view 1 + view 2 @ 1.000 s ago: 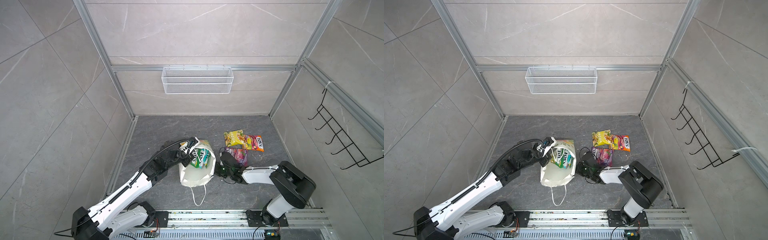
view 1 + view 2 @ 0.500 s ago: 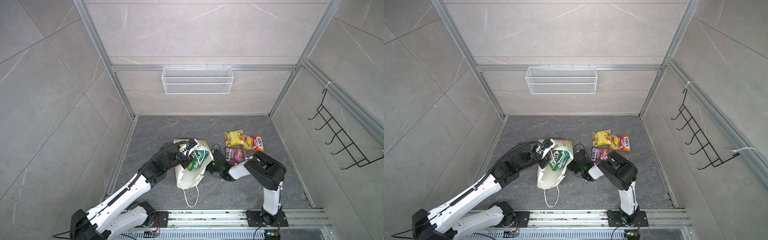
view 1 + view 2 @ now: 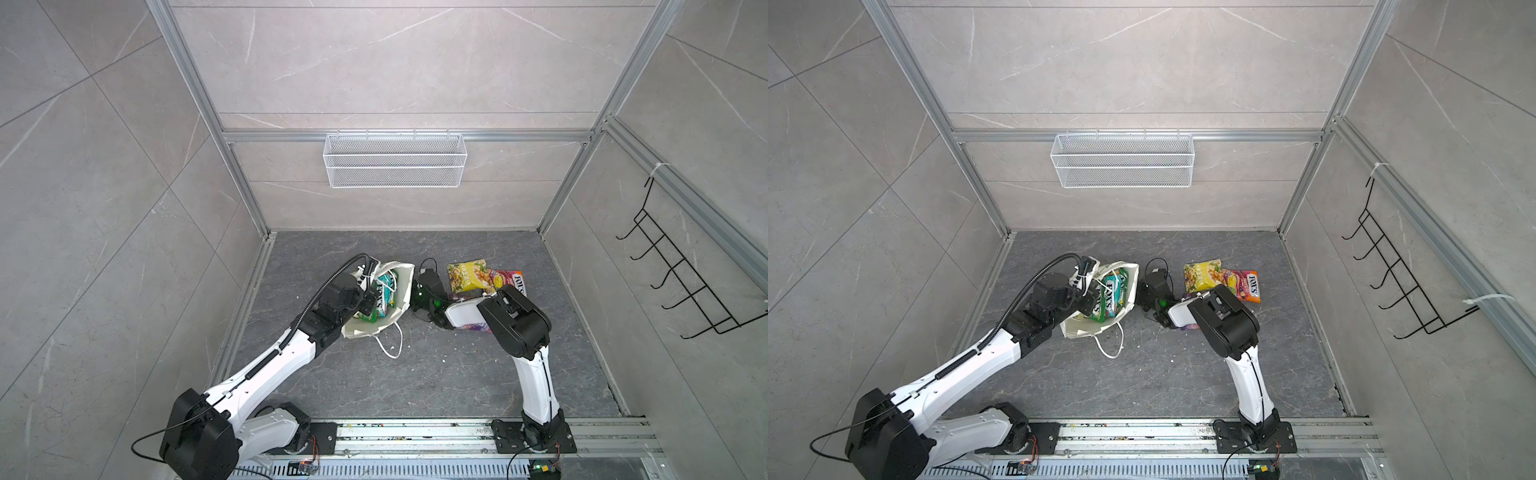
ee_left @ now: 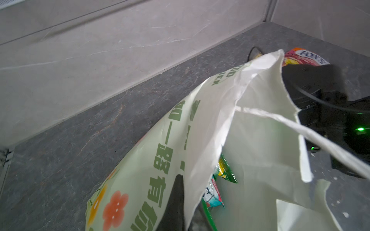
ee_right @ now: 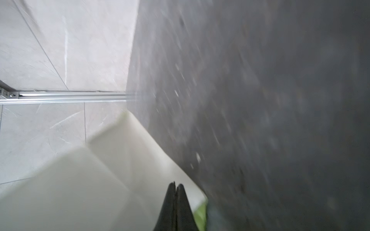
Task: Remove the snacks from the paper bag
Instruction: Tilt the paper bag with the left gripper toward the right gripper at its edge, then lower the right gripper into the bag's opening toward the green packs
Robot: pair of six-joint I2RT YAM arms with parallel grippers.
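Down at the near edge, both arms are standing off the mounting rail and leaning in over the grey floor, and the action is sitting right between them. The left gripper is clamping the paper bag by its rim, one dark finger outside the printed wall and the other tucked inside, so the jaws are closed down on paper. By my read it is propping the mouth up and open so the other arm can get in. The right gripper is showing its fingers pressed flat together with nothing between them, parked just beside the bag's outer wall. Its own view is blurred, so contact is hard to call.

The bag is slumping on its side. It is white inside and pale green outside with orange flowers and green lettering, and its rim is looking ragged. One cord handle is trailing over the floor toward the rail. Inside, green and teal packets marked FOX'S are waiting. A purple packet is peeking out from under the right forearm, and farther on a yellow packet is overlapping an orange-pink packet. So three are lying out and at least two are left inside. On the back wall, a wire-mesh basket is hanging.
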